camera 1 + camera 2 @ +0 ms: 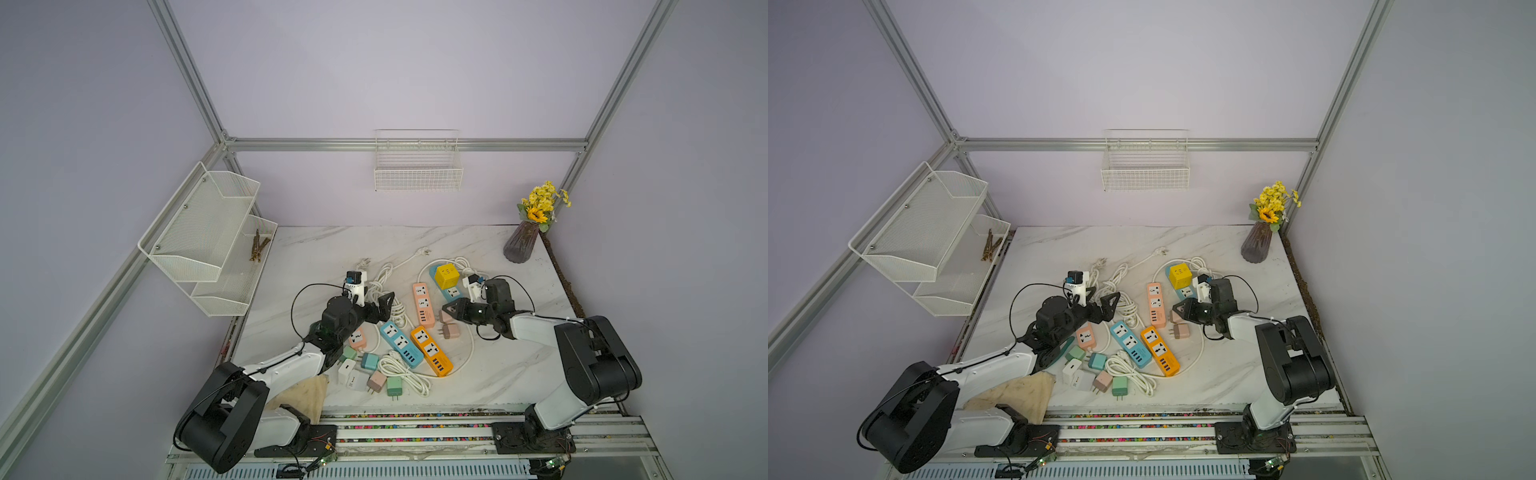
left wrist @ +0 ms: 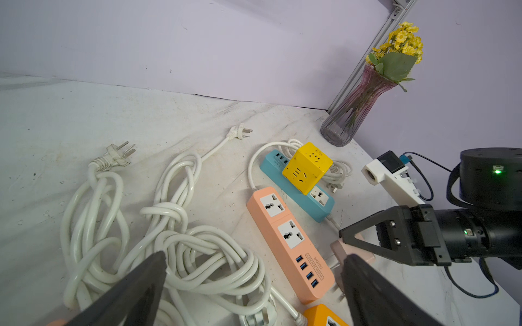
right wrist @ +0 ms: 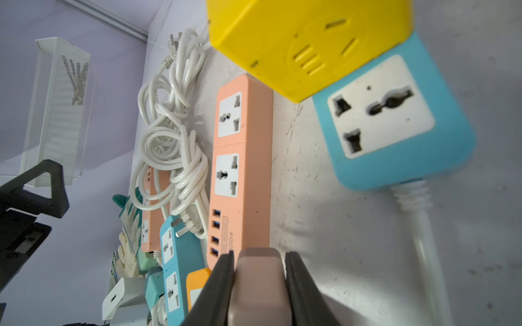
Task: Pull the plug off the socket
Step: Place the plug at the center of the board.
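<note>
Pinches the plug [image 3: 260,288], a dusty-pink block, squarely between the narrowed jaws of the right gripper [image 3: 260,255], just off the USB end of the pink power strip [image 2: 288,240]; resting on the marble or lifted, cannot tell. Shows both sockets of that strip bare, so probably counts the pull itself as done; prongs hidden, so no certainty. Calls next for carrying the plug clear, setting it on a bare patch of the table [image 1: 498,374] and letting go. Holds the left gripper [image 2: 254,256] spread wide and empty above the white cable bundle [image 2: 175,240], beside the strip. Crowds the path: second pink adapter [image 1: 449,331] just beside the right gripper, orange strip [image 1: 432,351] nearer the robot, yellow cube socket [image 2: 308,166] atop the blue strip [image 2: 305,207] on the far side.
</note>
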### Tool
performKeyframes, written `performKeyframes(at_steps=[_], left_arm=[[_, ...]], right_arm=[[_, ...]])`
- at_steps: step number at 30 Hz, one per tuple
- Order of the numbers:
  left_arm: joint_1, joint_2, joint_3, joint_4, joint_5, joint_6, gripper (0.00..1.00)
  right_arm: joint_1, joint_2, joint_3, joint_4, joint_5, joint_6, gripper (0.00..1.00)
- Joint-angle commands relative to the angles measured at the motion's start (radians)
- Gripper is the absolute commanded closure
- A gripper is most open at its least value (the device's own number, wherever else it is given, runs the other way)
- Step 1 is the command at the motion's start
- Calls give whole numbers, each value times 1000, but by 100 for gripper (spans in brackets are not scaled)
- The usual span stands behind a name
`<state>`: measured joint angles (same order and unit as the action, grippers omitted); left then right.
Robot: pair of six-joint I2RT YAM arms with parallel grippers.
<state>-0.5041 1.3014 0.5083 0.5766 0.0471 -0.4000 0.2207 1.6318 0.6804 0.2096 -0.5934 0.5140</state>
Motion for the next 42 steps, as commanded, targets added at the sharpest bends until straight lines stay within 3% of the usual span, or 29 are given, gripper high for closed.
performKeyframes(at_steps=[1, 7, 11, 20, 25, 30, 35, 39, 42], left_arm=[[7, 12, 9, 60, 40, 1, 0], [7, 8, 7, 65, 58, 0, 0], [7, -2, 3, 71, 63, 1, 0], [7, -4, -7, 97, 77, -6, 0], [6, -4, -9, 100, 78, -11, 0], [7, -4, -9, 104, 85, -17, 0], [7, -1, -14, 125, 94, -42, 0], [7, -6, -19, 138, 102, -56, 0], [7, -10, -20, 134, 98, -54, 0]], right_arm=[[14, 18, 35, -29, 47, -16, 66], [26, 26, 57, -83, 84, -46, 52], [36, -48, 49, -128, 152, -85, 45], [34, -434, -162, 58, 220, -105, 45], [34, -608, -273, 164, 333, -48, 45], [32, -709, -379, 301, 387, -50, 37], [33, -675, -424, 439, 346, -84, 19], [32, -520, -261, 259, 245, -162, 15], [32, -397, -127, 106, 246, -253, 13]])
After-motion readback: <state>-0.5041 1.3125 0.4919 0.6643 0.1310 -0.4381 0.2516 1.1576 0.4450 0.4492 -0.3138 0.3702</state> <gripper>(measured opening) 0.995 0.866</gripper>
